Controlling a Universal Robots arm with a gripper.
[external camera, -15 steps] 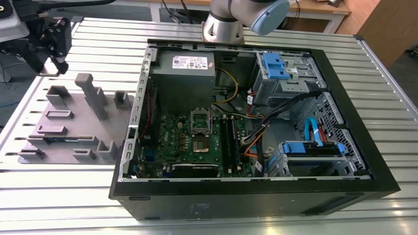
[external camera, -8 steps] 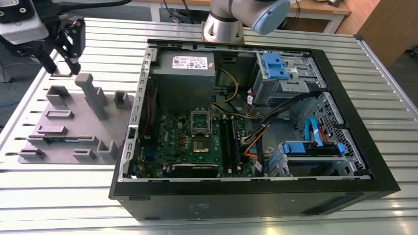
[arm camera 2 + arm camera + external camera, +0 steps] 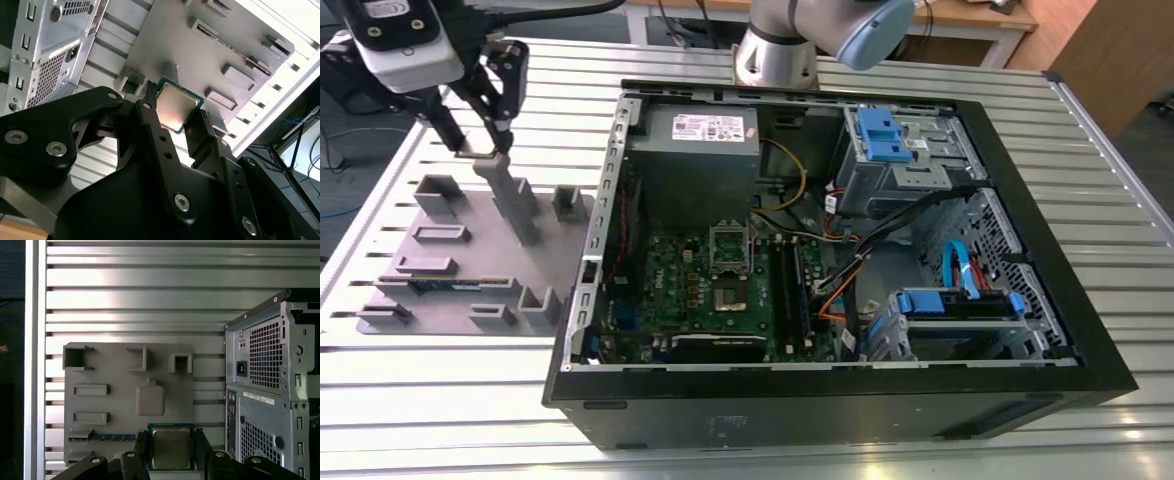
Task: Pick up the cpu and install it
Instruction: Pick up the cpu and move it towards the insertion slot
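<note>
The cpu (image 3: 171, 447), a small square chip with a dull silvery top and a green rim, sits between my gripper's (image 3: 171, 450) two black fingers, which are shut on its opposite edges. In the second wrist view the cpu (image 3: 175, 106) hangs clear above the grey holder plate (image 3: 200, 55), held by the gripper (image 3: 176, 111). In the exterior view the gripper (image 3: 480, 148) hovers over the grey holder plate (image 3: 454, 250) at the exterior view's left, beside the open computer case (image 3: 854, 390). The motherboard socket (image 3: 731, 292) lies inside the case with its lid frame (image 3: 727, 245) raised.
A bare raised pad (image 3: 150, 400) on the holder plate (image 3: 115, 405) lies just beyond the chip. A dark-green memory stick (image 3: 102, 437) lies in a slot of the plate. The case's rear panel (image 3: 265, 390) stands close beside the plate. A slatted metal table (image 3: 440, 400) carries everything.
</note>
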